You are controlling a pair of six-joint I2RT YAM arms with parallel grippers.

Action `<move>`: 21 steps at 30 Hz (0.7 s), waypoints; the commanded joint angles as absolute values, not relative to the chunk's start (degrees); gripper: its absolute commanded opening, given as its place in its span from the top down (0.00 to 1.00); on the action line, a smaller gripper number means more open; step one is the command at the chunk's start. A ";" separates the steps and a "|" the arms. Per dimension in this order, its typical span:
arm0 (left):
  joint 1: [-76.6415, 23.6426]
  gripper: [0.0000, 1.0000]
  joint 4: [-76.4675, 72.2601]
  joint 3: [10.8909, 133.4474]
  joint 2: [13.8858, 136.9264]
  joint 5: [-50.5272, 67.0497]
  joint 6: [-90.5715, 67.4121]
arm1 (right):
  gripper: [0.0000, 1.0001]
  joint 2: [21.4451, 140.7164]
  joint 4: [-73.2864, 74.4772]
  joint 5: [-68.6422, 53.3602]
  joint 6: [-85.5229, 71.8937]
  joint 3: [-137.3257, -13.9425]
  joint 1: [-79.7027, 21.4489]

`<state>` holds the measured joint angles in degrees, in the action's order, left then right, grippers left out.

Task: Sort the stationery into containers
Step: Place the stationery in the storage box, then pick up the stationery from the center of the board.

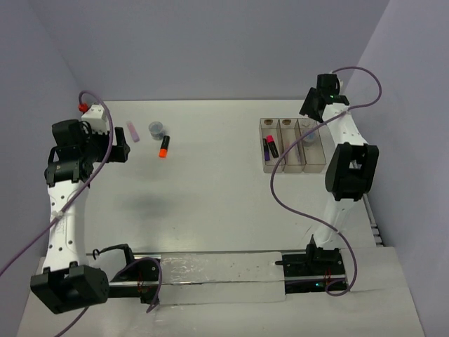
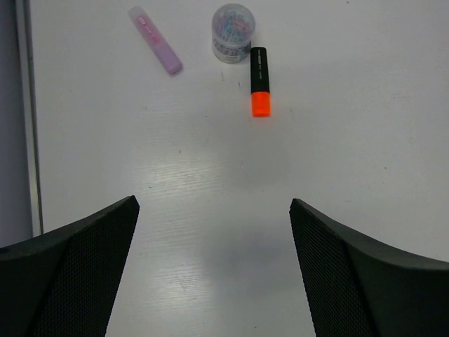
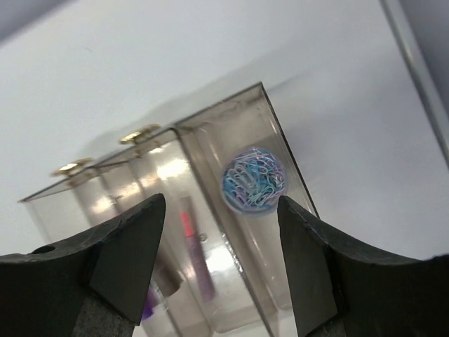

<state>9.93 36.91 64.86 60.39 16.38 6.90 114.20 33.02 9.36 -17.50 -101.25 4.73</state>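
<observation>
Lilac walls close round a white surface (image 1: pixel 210 196), and the sorting looks a little past halfway. The containers (image 1: pixel 262 140), three clear bins in a row, stand at the far right. One end bin holds a round pot of clips (image 3: pixel 254 180). The middle bin holds a thin pink stick (image 3: pixel 191 239), and the other end bin holds two short highlighters (image 1: pixel 269 146).

The right hand (image 3: pixel 221 210) hangs just above the pot's bin, its fingers spread and gripping nothing.

Three things are left to sort, all lying loose at the far left. They are a pale pink block (image 2: pixel 158 42), a second clear pot (image 2: pixel 233 31) and an orange highlighter (image 2: pixel 259 82) just beside that pot.

The left hand (image 2: pixel 213 225) is released too, empty and near them. Its likely next job is the highlighter.
</observation>
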 commanded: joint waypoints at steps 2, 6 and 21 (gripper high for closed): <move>10.11 0.07 35.27 74.29 70.13 20.19 8.23 | 0.28 105.12 30.36 6.44 -17.65 -100.96 3.52; 4.93 0.08 33.57 82.33 81.19 17.74 7.56 | 0.28 101.87 28.83 5.45 -17.23 -96.95 2.28; -2.11 0.06 22.94 105.12 119.00 4.22 0.53 | 0.28 92.46 25.93 5.80 -14.06 -87.98 -8.79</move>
<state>-2.13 27.68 101.46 117.01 6.69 3.34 97.18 28.87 5.32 -15.42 -88.69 -7.93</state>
